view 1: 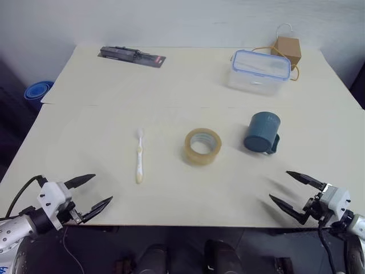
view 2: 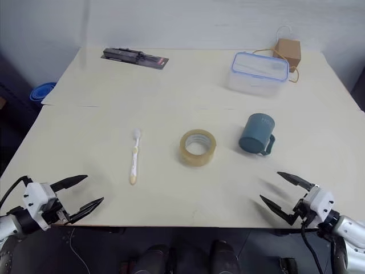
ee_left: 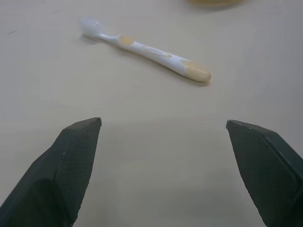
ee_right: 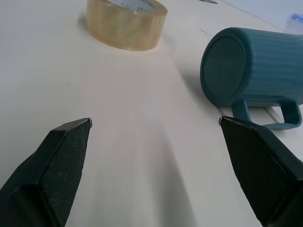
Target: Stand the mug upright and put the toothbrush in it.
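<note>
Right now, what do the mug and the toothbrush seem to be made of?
The mug: likely matte plastic, perhaps glazed ceramic; its teal wall is ribbed, with dull highlights. The toothbrush: glossy moulded plastic, white with pale yellow grip patches and fine white bristles.

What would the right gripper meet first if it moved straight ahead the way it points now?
Probably the yellowish tape roll, slightly off-centre; the dark teal ribbed mug lying on its side is off to the right. Depth is uncertain.

Teal mug (view 1: 262,133) on its side, handle down, white toothbrush (view 1: 140,156) lying flat, well apart.
</note>
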You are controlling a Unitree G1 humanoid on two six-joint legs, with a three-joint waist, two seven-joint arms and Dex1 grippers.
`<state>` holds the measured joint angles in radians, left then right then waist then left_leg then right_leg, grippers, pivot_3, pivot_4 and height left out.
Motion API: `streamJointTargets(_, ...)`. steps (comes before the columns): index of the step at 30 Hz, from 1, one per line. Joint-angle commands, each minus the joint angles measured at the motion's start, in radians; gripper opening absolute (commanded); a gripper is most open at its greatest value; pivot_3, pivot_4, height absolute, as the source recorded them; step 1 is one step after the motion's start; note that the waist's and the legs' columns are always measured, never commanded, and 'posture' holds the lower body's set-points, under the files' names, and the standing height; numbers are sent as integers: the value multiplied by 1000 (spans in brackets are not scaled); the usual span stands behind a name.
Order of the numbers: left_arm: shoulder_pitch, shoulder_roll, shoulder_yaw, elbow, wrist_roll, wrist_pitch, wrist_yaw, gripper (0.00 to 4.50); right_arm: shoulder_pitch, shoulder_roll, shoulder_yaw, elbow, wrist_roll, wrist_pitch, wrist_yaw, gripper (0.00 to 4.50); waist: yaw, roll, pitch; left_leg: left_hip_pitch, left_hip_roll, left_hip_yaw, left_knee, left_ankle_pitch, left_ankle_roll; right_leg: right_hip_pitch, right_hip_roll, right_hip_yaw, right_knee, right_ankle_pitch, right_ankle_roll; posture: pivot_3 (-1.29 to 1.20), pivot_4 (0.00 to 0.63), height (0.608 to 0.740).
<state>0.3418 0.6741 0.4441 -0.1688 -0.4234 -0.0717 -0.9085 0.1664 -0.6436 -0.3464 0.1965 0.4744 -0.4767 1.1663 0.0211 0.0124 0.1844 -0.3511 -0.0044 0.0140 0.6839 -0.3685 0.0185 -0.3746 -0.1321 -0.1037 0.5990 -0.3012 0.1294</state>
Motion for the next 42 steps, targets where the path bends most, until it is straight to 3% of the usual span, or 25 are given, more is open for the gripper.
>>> streamJointTargets(1,10,-2,6,-35,2,1,8,4481,-8,7,2,-14,17,4,2,4500,2,0,0,0,0,0,0,0,0,0,0,0,0,0,0,0,150,740)
streamJointTargets(15,-19,4,-11,-73,-37,83,5,4481,-15,11,38,-122,31,104,-25,4500,1,0,0,0,0,0,0,0,0,0,0,0,1,0,0,0,150,740)
streamJointTargets(20,-52,90,-28,-150,-127,249,-55,4481,18,19,35,-206,130,137,63,4500,3,0,0,0,0,-1,0,0,0,0,0,0,1,0,0,0,150,740)
streamJointTargets(22,-176,164,-77,-195,-179,382,-51,4481,29,33,22,-262,183,155,71,4500,8,0,0,0,0,-1,1,0,0,0,0,0,2,0,0,0,150,740)
streamJointTargets(25,-441,222,-207,-174,-148,467,-56,4481,36,59,8,-316,217,152,65,4500,15,1,1,-1,-1,-4,2,2,0,1,0,-1,3,0,0,0,150,740)
streamJointTargets(30,-851,135,-495,55,-5,470,-153,4481,67,77,10,-396,244,200,44,4500,4,4,0,0,-3,-3,1,2,-1,-1,1,0,6,1,1,0,150,740)
streamJointTargets(34,-1172,-84,-707,380,158,346,-230,4481,73,100,5,-399,211,174,21,4500,6,1,1,-2,-8,2,2,2,-1,-2,4,-1,6,1,1,0,150,740)
streamJointTargets(41,-1336,-242,-850,685,322,161,-352,4481,144,127,-39,-420,188,145,-25,4500,-1,0,2,-2,-7,10,1,3,0,-3,3,-1,5,1,1,0,150,740)
streamJointTargets(42,-1344,-258,-868,711,347,146,-354,4305,154,135,-47,-420,184,137,-36,4500,-1,0,2,-2,-7,11,1,3,0,-3,4,-1,5,1,1,0,150,740)
